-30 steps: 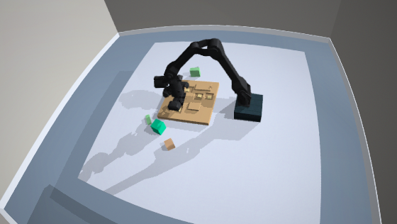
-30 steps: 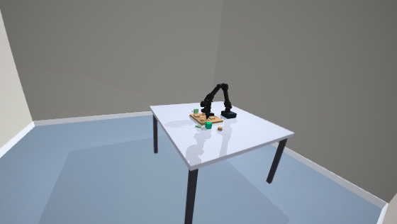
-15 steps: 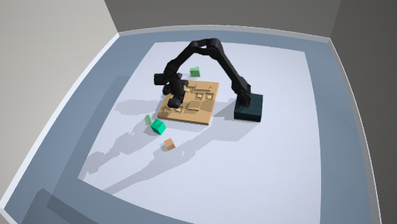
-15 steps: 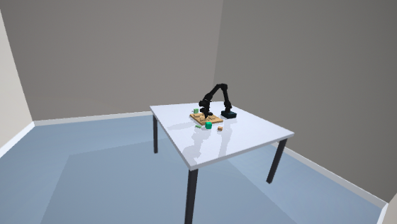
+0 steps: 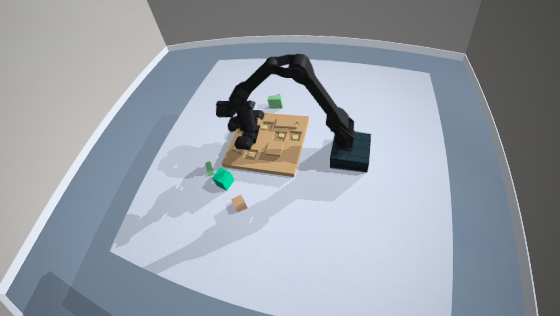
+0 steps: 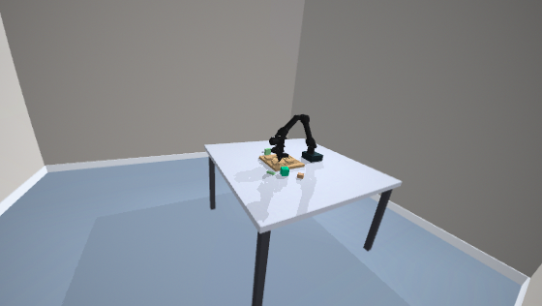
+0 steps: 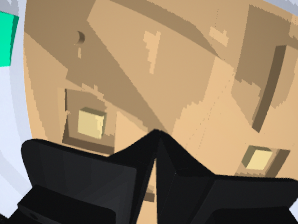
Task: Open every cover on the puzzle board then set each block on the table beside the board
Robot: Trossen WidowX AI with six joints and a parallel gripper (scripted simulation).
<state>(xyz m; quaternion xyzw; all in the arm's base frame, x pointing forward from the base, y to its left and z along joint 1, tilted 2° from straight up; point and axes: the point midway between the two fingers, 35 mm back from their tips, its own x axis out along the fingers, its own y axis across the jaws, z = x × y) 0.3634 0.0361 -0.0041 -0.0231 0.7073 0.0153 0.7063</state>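
The tan puzzle board (image 5: 260,169) (image 6: 295,166) (image 7: 195,90) lies flat. Its tan covers blend into it, so their edges are hard to tell. Open wells show pale yellow blocks (image 5: 251,154) (image 7: 91,123); another pale yellow block (image 7: 258,159) sits in a well at the right of the wrist view. Two more pale yellow blocks, one (image 5: 295,136) and one (image 5: 264,126), show in wells in the top view. My gripper (image 5: 245,146) (image 6: 279,160) (image 7: 158,135) is shut and empty, low over the board between wells. The arm hides part of the board's left side.
A teal cube (image 5: 223,179) (image 6: 285,171) (image 7: 7,40), a small green piece (image 5: 209,168) (image 6: 270,172) and a tan block (image 5: 239,203) (image 6: 300,175) lie beside the board. A green block (image 5: 275,102) (image 6: 267,151) rests beyond its far edge. The dark robot base (image 5: 350,161) (image 6: 312,156) stands right.
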